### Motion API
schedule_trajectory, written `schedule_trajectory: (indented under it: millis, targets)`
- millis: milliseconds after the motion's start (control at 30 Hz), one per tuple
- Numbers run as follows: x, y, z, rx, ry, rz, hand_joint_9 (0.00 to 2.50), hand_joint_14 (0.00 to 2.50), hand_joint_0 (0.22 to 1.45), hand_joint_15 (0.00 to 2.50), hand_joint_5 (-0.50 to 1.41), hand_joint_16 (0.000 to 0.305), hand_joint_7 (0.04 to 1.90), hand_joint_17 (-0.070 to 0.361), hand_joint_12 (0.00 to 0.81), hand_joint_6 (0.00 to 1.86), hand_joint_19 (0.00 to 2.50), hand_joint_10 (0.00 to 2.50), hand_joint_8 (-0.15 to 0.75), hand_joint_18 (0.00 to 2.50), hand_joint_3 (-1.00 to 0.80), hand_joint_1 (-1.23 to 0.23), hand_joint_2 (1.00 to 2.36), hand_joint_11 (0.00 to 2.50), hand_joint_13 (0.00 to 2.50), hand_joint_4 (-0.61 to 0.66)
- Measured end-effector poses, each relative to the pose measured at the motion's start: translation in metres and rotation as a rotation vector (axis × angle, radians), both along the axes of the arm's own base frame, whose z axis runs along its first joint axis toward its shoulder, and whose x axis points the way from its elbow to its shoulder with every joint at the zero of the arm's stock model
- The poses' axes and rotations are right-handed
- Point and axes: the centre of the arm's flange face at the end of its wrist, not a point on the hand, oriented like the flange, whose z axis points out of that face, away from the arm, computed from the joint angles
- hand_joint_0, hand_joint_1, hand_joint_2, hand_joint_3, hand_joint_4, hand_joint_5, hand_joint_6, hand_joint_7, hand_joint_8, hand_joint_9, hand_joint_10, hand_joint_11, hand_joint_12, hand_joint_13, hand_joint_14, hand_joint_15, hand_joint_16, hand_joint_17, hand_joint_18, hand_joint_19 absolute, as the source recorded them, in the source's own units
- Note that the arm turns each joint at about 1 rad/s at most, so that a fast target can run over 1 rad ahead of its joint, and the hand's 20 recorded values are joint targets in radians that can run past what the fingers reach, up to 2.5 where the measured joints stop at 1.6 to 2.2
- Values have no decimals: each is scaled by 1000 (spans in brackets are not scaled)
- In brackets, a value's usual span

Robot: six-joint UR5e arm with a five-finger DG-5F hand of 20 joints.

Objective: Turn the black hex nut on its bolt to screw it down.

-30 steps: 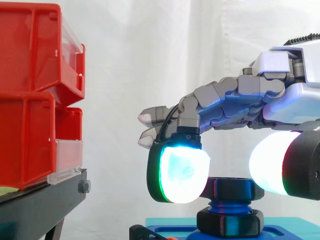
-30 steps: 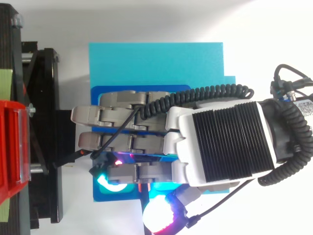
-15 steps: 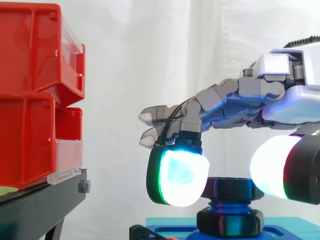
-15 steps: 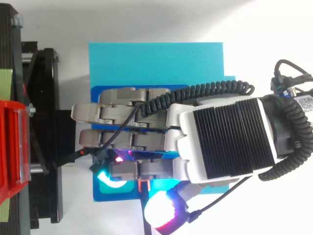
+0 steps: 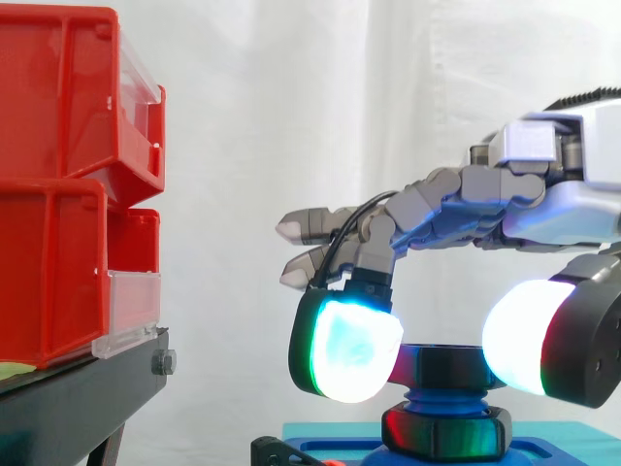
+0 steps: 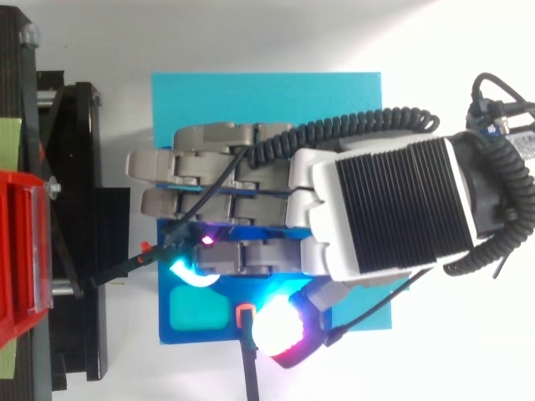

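One black hex nut (image 5: 446, 433), seated low on its blue bolt (image 5: 444, 367); dark-blue fixture (image 5: 320, 452) at cyan board's (image 6: 267, 100) edge toward black stand (image 5: 87, 398); rigid, light, probably slick; best pinched across opposite flats; hand (image 5: 572, 209) above it, apart, not clamped.

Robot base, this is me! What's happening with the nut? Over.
Hand low over the blue bolt, grip open. Black hex nut low on bolt, under the hand. Red bins well clear, left.
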Motion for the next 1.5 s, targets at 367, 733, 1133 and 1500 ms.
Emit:
schedule_trajectory:
  millis: [367, 733, 1133, 1500]
  targets:
    - [0, -31, -6, -8, -33, 21, 344, 0, 506, 38, -131, 53, 774, 120, 340, 679, 415, 1, 300, 0, -500, -379, 1000, 73, 103, 330]
    - [-7, -70, -4, -15, -50, 35, 328, 0, 420, 59, -116, 63, 917, 142, 394, 588, 456, 2, 349, 0, -500, -48, 1000, 91, 82, 384]
    - [3, -60, 17, 5, -66, 64, 282, 0, 465, 57, -138, 56, 940, 126, 357, 502, 455, 0, 303, 0, -500, -209, 1000, 27, 39, 300]
    - [17, -2, 3, 25, -51, 81, 286, 0, 485, 47, -129, 54, 949, 123, 349, 502, 449, 0, 300, 0, -500, -224, 1000, 34, 30, 309]
